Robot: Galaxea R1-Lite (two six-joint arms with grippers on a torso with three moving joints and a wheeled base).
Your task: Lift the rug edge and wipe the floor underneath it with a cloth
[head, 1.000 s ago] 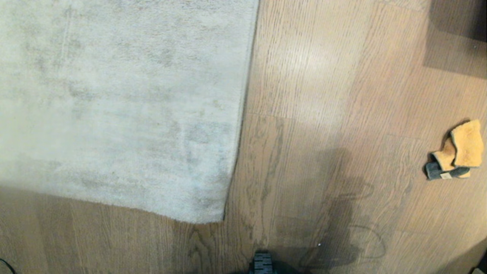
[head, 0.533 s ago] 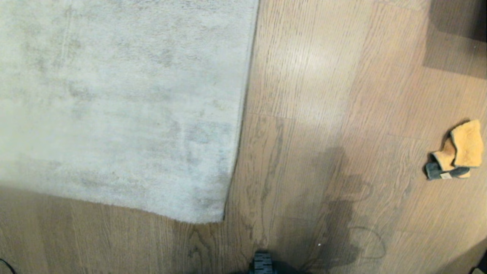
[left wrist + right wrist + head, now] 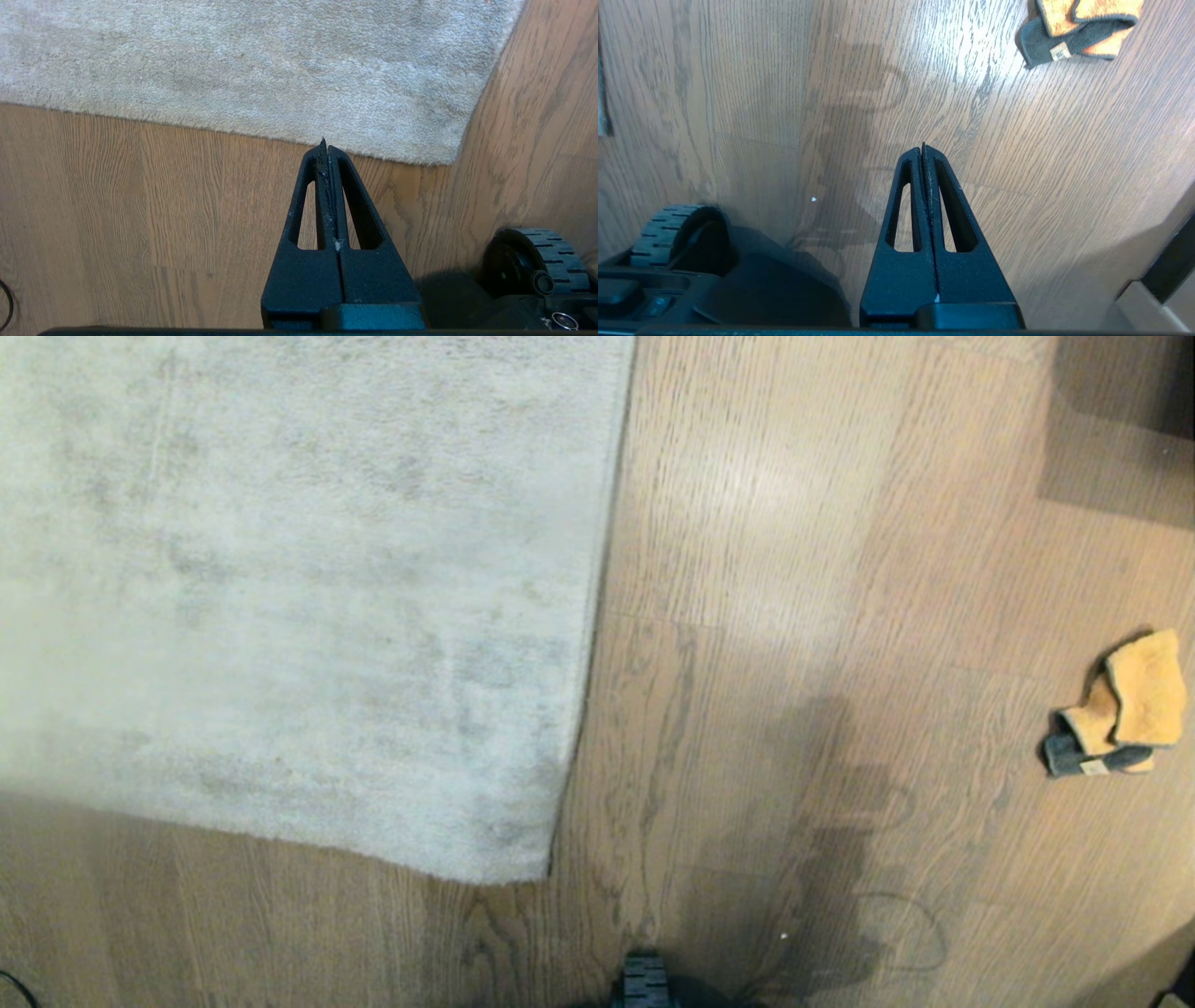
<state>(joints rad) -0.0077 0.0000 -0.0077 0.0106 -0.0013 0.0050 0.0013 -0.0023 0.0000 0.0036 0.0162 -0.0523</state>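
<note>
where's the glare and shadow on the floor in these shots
Head view: a pale glare patch on the floor above a dark robot-cast shadow; the cloth is evenly lit. Right wrist view: the same shadow lies ahead of the shut right gripper.

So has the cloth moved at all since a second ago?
No. The cloth lies in the same spot on the floor, equally far right of the rug edge.

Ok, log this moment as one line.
pale grey rug edge: flat on oak floor | orange-tan cloth: untouched | left gripper: shut, empty | right gripper: shut, empty
</note>
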